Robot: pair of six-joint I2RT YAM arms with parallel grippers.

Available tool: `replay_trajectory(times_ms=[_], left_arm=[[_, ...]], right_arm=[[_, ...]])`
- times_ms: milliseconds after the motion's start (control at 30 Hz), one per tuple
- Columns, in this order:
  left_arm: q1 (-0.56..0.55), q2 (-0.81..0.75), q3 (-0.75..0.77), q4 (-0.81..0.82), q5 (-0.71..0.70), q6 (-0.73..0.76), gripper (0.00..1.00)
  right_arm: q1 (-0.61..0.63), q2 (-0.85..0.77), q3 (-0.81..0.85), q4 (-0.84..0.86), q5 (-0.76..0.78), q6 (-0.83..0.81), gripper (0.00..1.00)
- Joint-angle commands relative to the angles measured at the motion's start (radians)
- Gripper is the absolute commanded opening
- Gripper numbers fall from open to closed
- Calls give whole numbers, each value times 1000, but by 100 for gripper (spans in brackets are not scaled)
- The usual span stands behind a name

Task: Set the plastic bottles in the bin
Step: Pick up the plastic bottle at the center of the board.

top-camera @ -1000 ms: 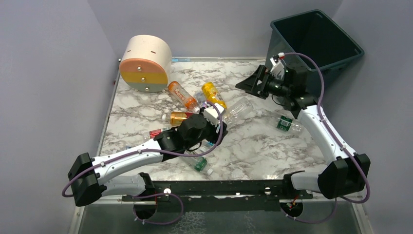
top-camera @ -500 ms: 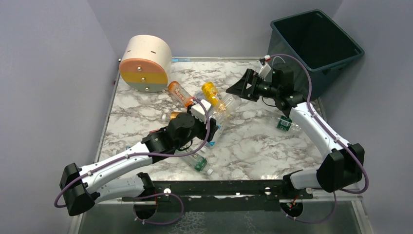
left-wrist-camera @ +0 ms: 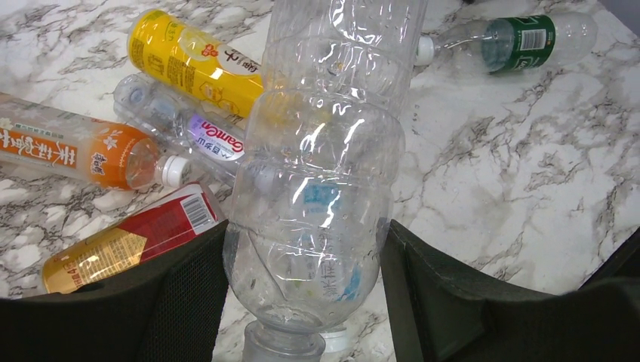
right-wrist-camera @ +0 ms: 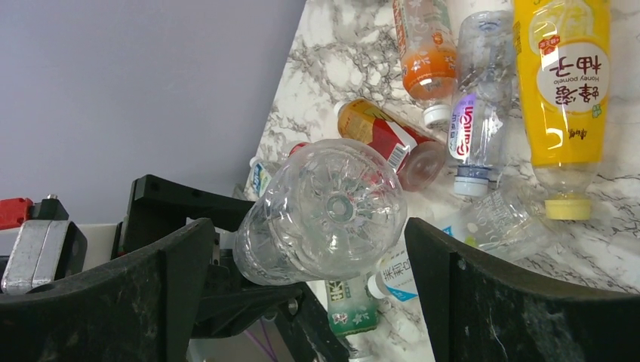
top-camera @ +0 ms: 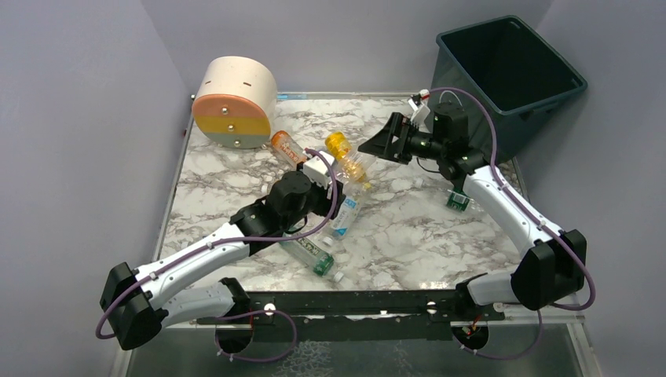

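Clear bottle (left-wrist-camera: 317, 188): held well above the worktop (top-camera: 408, 236).
Left jaws: clamped on it.
Right jaws: wide apart, facing its base.
Meaning: handover looks near.

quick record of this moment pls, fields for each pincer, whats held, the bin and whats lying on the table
left pincer: shut on clear bottle, raised off the table
right pincer: open, jaws flank that bottle's base, no grip
bin: upright, far right corner
lying on table: yellow bottle, orange bottle, red-label bottle, green-label bottle, a few more
stage: looks like a left-to-right handover
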Motion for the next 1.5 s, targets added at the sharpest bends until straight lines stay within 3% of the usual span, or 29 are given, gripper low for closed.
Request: replay_trajectory(times_ms=[0, 367, 700, 900, 1033, 1300, 1467], left_arm=[[14, 6, 11, 62, 70, -1, 70], [15, 31, 11, 117, 112, 0, 70], [22, 73, 14, 120, 106, 10, 70], [30, 105, 24, 139, 100, 13, 71], [31, 125, 37, 141, 103, 11, 76], [32, 118, 76, 98, 95, 13, 94], [33, 97, 89, 81, 96, 9, 99]], right_arm=[[10, 6, -26, 55, -25, 18, 100], [14, 27, -77, 131, -56, 66, 99], [15, 12, -74, 139, -65, 71, 75], [16, 4, -74, 121, -64, 59, 68], [15, 1, -74, 115, -58, 52, 56], [16, -6, -46, 64, -12, 10, 55], [15, -7, -34, 49, 4, -4, 54]])
